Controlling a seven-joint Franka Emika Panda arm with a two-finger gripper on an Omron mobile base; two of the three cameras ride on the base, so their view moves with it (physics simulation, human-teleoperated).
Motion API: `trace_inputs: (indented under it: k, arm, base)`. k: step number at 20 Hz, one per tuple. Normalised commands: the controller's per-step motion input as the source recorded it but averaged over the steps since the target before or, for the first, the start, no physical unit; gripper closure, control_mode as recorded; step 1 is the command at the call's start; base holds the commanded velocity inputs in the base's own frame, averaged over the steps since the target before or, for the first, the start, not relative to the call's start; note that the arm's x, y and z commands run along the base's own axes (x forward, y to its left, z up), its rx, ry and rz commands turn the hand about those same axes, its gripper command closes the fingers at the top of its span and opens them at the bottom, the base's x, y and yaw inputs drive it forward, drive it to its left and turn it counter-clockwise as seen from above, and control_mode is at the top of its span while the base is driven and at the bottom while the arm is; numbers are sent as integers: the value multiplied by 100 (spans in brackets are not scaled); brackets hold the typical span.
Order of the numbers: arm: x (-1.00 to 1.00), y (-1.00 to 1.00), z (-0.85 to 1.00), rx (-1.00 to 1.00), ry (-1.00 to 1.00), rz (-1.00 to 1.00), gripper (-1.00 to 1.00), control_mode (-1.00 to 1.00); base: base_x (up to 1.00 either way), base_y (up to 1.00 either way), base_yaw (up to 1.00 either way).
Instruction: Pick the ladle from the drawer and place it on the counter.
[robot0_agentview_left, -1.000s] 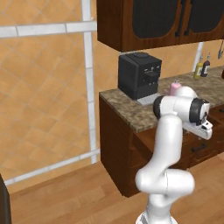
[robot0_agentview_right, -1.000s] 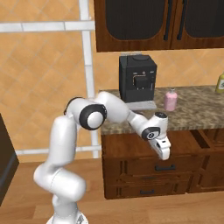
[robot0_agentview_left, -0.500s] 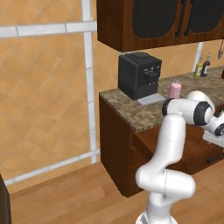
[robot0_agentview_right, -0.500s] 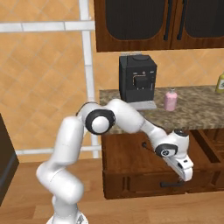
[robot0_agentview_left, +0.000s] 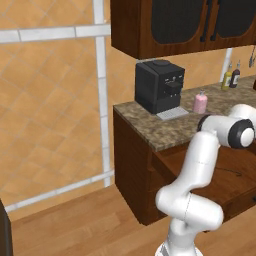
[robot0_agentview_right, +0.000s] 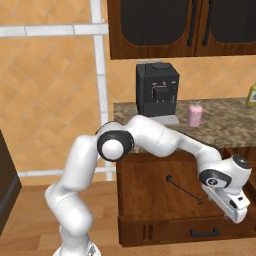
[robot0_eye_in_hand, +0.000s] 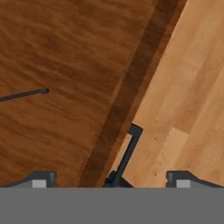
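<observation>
Claw (robot0_eye_in_hand: 109, 178) is wide open and holding nothing; its two tips sit far apart, one over the drawer floor and one over the room's floor, with the drawer's front edge and dark handle (robot0_eye_in_hand: 126, 155) between them. From the right base camera the claw (robot0_agentview_right: 231, 206) hangs by the pulled-out drawer's (robot0_agentview_right: 150, 176) right front corner. The ladle (robot0_agentview_right: 184, 189) lies flat on the drawer floor, rounded end toward the back left, thin handle running toward the claw but apart from it. Above, the tabletop (robot0_agentview_right: 225, 117) carries a coffee machine (robot0_agentview_right: 157, 92) and a pink soap bottle (robot0_agentview_right: 194, 114).
</observation>
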Motion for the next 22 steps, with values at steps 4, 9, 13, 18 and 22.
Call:
trace_inputs:
  k: [4,9,13,18,22]
  arm:
    - [47,47,100,11,-10,14,-100,-100]
    - [46,72,41,-1,2,35,-100,-100]
    - [56,49,-28,-3,5,55,-100,-100]
    - [70,20,-66,0,0,52,-100,-100]
    - [86,-6,-70,-4,5,51,-100,-100]
  base:
    - [0,0,0]
    - [0,0,0]
    - [0,0,0]
    - [0,0,0]
    - [0,0,0]
